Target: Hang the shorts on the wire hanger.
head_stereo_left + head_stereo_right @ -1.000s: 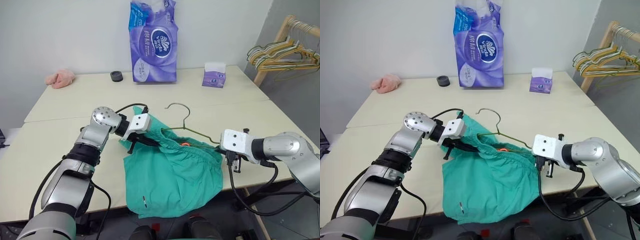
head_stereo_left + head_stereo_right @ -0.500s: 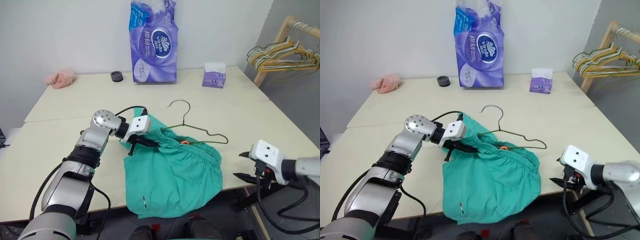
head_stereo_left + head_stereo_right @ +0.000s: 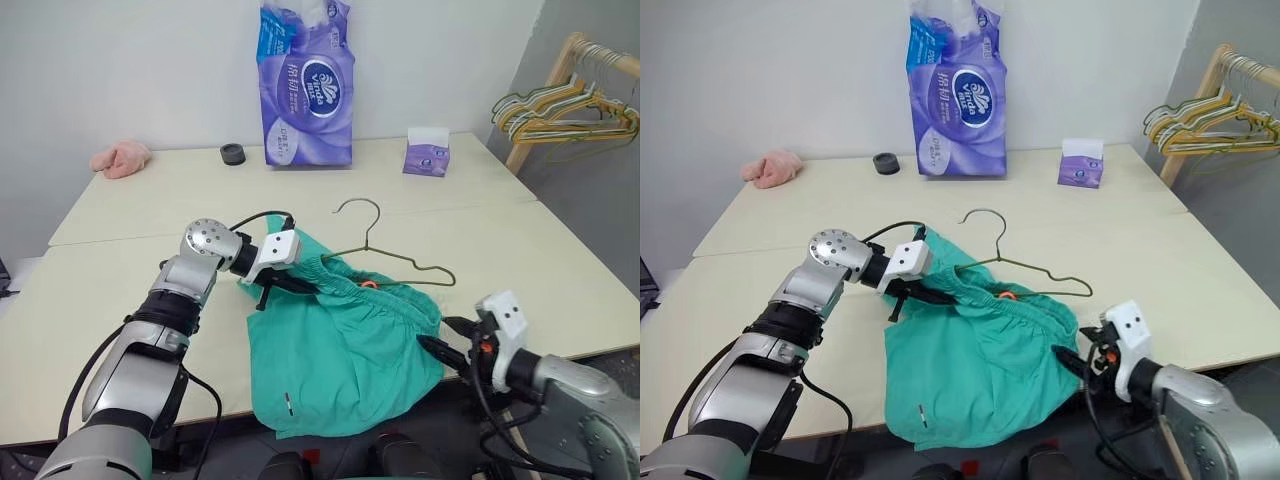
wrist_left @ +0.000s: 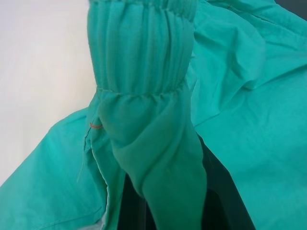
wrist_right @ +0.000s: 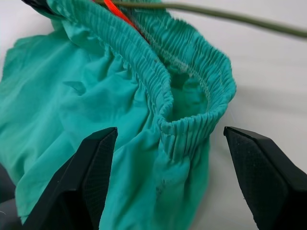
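purple tissue pack (image 3: pixel 307 85) with white oval logo, lettering too small

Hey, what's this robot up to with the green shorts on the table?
It is trying to get the shorts onto the wire hanger. The left gripper is shut on the waistband at one end. The right gripper, jaws wide open, points at the other end of the waistband without gripping it. The hanger lies on the table, one end tucked in at the waistband, so the shorts aren't hung yet.
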`<state>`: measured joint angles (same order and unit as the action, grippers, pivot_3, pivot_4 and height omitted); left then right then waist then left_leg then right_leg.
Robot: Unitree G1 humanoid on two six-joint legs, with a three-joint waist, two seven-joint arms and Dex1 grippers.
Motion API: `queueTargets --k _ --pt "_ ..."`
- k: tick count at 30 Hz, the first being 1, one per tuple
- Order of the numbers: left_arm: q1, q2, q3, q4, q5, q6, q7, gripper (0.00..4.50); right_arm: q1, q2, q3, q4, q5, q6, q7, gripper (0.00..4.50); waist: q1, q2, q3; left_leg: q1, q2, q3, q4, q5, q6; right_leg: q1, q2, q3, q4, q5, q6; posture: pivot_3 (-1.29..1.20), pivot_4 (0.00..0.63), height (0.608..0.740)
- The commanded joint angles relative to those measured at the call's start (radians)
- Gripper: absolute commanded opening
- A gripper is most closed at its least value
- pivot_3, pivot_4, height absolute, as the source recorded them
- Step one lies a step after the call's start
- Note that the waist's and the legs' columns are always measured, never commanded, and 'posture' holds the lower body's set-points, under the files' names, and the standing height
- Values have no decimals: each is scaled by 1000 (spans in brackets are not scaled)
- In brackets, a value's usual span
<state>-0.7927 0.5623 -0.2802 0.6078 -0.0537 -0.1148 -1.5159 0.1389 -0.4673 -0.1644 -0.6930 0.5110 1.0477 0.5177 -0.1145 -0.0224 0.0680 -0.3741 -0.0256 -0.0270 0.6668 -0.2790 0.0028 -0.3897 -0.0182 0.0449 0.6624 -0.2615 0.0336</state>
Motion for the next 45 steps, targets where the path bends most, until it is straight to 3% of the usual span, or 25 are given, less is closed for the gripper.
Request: queueTargets --k 1,4,13,14,22,28,45 --pt "-28 5 22 -13 -9 0 7 0 -22 -2 14 -5 20 14 -22 3786 1 0 0 0 0 0 0 0 0 0 0 0 0 0 0 -198 42 740" --pt "-19 11 26 -28 -14 11 8 0 -35 -10 40 14 17 31 -36 3206 0 0 0 0 0 0 0 0 0 0 0 0 0 0 1 -198 42 740" --pt "12 51 58 -114 -60 93 -9 0 -61 -41 15 44 7 18 -62 146 0 0 0 0 0 0 0 0 0 0 0 0 0 -1 1 -182 47 740" --pt "21 63 62 -137 -71 114 -18 0 -64 -45 3 49 9 18 -64 25 0 0 0 0 0 0 0 0 0 0 0 0 0 -1 1 -184 47 740" --pt "97 195 58 -353 -202 316 -98 0 -71 -119 -72 112 20 -4 -33 25 0 0 0 0 0 0 0 0 0 0 0 0 0 -1 1 -175 47 740" --pt "140 301 -38 -395 -228 311 -99 0 -83 -152 -79 141 22 -15 -21 25 1 1 0 1 0 0 -1 0 0 0 0 0 0 -3 4 -175 48 740" --pt "103 195 -44 -217 -41 108 -13 0 -69 -289 -52 2 49 -16 35 25 3 0 1 0 0 1 0 0 0 0 0 1 -1 -3 4 -194 53 740"
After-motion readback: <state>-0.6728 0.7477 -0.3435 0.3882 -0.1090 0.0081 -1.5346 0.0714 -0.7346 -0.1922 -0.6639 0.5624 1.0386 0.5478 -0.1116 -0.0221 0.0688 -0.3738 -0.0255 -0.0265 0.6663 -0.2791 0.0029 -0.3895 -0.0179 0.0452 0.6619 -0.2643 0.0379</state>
